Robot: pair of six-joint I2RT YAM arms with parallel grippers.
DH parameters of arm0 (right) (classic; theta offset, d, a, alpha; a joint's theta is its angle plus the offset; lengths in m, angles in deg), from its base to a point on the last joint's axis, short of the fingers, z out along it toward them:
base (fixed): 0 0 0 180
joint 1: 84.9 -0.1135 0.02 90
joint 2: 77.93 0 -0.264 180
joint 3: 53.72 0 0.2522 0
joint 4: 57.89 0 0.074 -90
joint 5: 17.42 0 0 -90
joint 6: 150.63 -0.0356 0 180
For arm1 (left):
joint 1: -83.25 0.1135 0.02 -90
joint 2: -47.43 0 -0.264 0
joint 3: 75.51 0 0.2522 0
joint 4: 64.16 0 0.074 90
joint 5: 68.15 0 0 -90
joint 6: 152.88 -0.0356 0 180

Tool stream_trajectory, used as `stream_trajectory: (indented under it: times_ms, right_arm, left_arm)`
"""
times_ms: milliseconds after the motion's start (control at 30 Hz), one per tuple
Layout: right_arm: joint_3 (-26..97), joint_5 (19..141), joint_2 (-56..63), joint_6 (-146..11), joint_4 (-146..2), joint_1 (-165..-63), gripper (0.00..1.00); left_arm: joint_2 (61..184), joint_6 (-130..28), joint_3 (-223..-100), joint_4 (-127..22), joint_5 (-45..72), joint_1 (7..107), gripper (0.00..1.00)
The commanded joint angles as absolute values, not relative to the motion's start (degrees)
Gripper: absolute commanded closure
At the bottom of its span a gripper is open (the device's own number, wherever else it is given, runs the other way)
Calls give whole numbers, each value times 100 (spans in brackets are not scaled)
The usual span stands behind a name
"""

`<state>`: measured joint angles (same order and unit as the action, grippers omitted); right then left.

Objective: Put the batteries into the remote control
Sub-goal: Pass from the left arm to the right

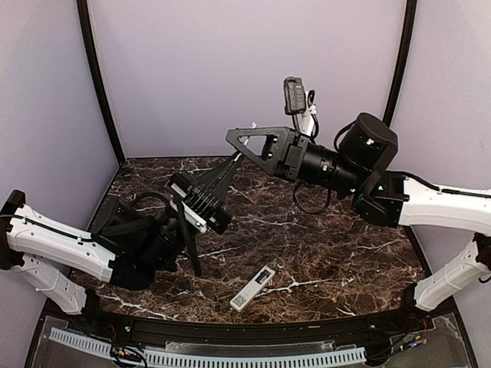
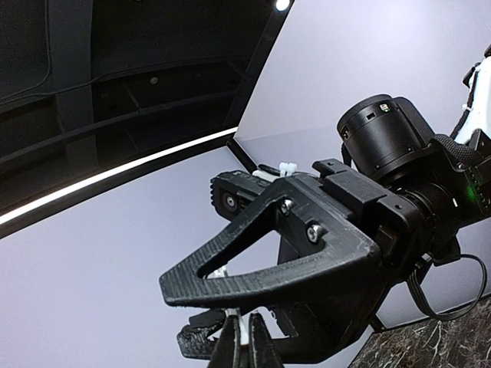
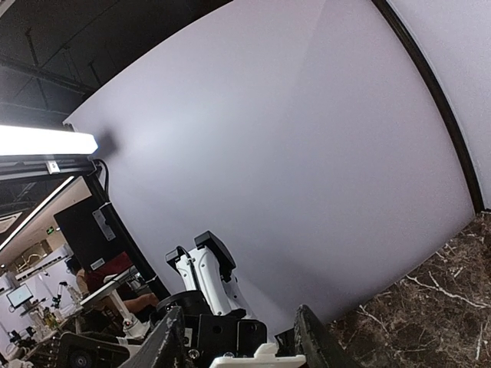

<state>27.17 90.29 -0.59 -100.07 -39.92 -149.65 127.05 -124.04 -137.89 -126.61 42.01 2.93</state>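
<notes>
Remote control (image 1: pixel 253 288): slim, white, flat on dark marbled surface (image 1: pixel 345 253), near side, slightly right of centre. Long axis angled, near end to left, far end to right. Patterned label patch by near end, small dark rectangle toward far end. Touched by nothing, well apart from both end effectors.

Left end effector (image 2: pixel 244 346): up off surface, left of centre, aimed up and to right. Fingertips pressed close together, so closed. Thin white sliver between tips, too small to tell what.

Right end effector (image 3: pixel 241 318): higher up, far of centre, reaching leftward. Fingers (image 3: pixel 311 337) standing apart with a gap between, so open; pale wall showing through gap. Nothing identifiable held.

Both end effectors meeting tip to tip in mid-air above far-middle part of surface, left tips just beneath black triangular finger of right one; touching or only close, cannot tell.

Left arm (image 1: pixel 61 245) in from left edge, low and bent. Right arm (image 1: pixel 445 203) in from right edge, black camera (image 1: pixel 294 96) on top of wrist. Plain pale back wall (image 1: pixel 245 69) behind. White slotted strip (image 1: pixel 230 357) along near edge.
</notes>
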Motion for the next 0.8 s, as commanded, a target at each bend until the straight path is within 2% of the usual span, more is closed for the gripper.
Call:
stream_trajectory:
  times_ms: [0, 167, 400, 467, 633, 767]
  right_arm:
    - [2579, 9007, -218, -10045, -3807, -14904, 52]
    - [2540, 9041, -253, -10039, -3822, -14870, 54]
    - [2486, 9094, -259, -10014, -3823, -14866, 64]
    - [2457, 9111, -291, -10001, -3816, -14857, 63]
    - [2332, 9105, -419, -9968, -3829, -14773, 53]
    - [2300, 9125, -452, -9972, -3869, -14728, 60]
  left_arm:
    - [12622, -12495, -13713, -14293, 4278, 265, 100]
    - [12627, -12538, -13713, -14301, 4280, 265, 100]
    - [12624, -12535, -13710, -14295, 4283, 265, 100]
    - [12600, -12521, -13694, -14299, 4285, 265, 100]
    - [12566, -12515, -13667, -14294, 4297, 265, 100]
    - [12564, -12510, -13658, -14296, 4295, 265, 100]
